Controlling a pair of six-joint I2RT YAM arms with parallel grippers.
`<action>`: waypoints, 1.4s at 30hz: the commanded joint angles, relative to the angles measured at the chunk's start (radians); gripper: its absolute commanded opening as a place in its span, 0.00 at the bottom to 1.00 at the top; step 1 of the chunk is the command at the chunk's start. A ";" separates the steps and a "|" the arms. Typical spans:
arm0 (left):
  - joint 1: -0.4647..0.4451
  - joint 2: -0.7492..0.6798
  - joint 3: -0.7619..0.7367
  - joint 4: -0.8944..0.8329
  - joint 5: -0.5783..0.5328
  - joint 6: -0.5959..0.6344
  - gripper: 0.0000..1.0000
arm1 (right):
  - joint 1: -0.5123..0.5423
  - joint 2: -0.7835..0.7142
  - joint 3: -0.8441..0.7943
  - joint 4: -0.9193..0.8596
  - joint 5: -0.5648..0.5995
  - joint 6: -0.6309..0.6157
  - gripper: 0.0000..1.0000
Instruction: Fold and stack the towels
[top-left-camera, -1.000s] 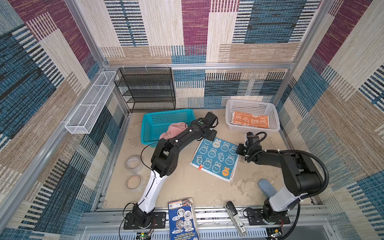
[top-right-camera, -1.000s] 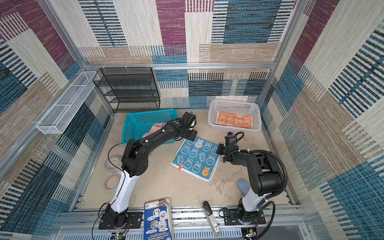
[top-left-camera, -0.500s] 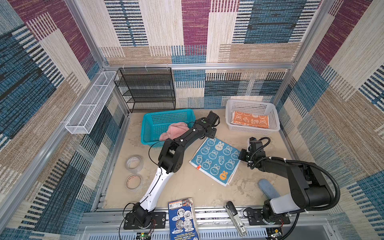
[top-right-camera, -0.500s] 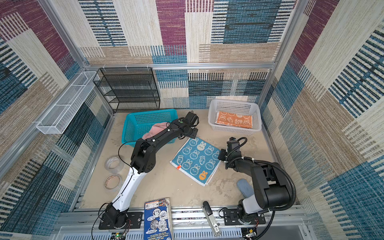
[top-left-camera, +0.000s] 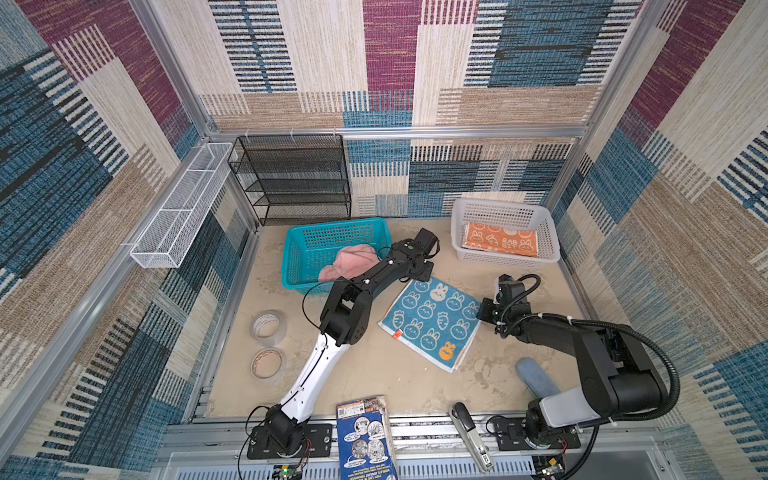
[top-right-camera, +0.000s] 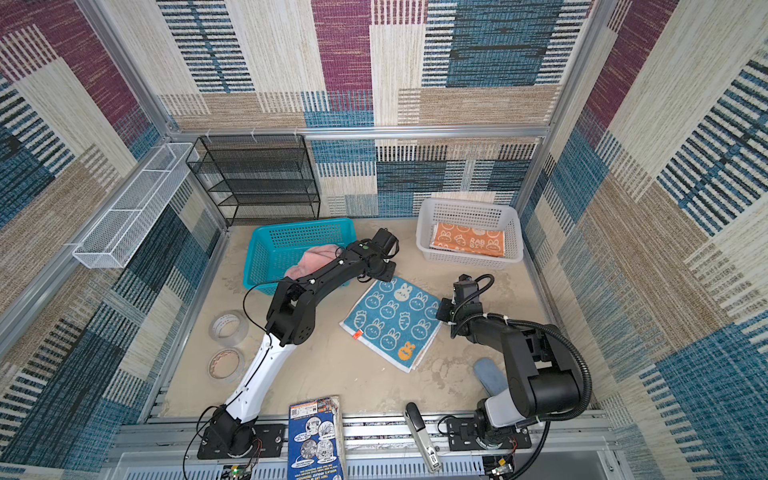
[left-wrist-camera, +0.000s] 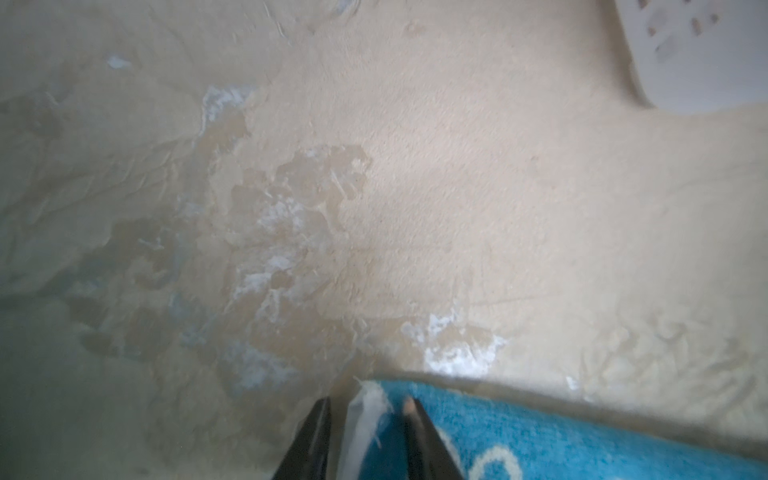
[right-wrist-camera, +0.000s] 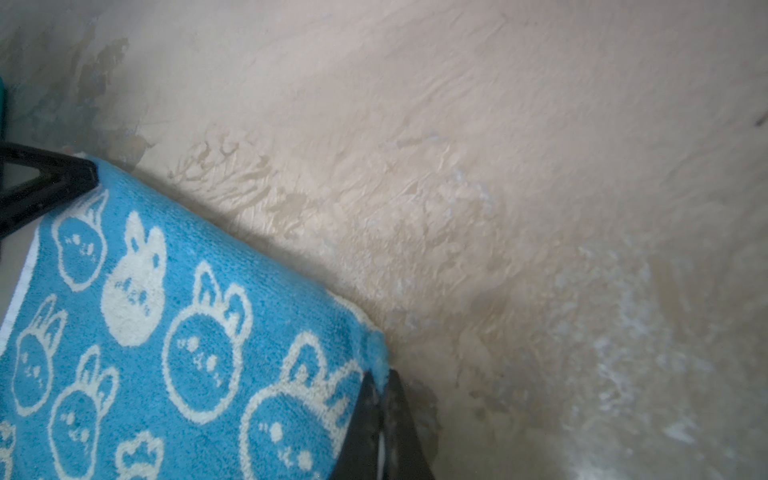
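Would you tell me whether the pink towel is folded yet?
Unfolded: the pink towel lies bunched in the teal basket.

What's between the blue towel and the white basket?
Nothing visible. The table between the blue towel and the white basket is bare, and the basket holds only the folded orange towel. The right gripper is shut on one far corner; the left gripper straddles the other.

Bare tabletop (top-left-camera: 465, 275) beside white basket (top-left-camera: 498, 212)

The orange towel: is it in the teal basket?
No, the orange towel lies folded in the white basket; the teal basket holds the pink towel.
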 joint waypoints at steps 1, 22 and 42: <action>0.000 0.012 0.013 -0.020 0.048 -0.021 0.27 | 0.000 -0.003 0.008 0.004 0.001 -0.004 0.00; 0.006 -0.181 -0.100 0.140 0.022 0.017 0.00 | -0.001 -0.033 0.105 -0.060 0.064 -0.055 0.00; 0.053 -0.509 -0.545 0.327 0.134 -0.018 0.00 | -0.009 -0.229 0.014 -0.078 -0.067 -0.111 0.00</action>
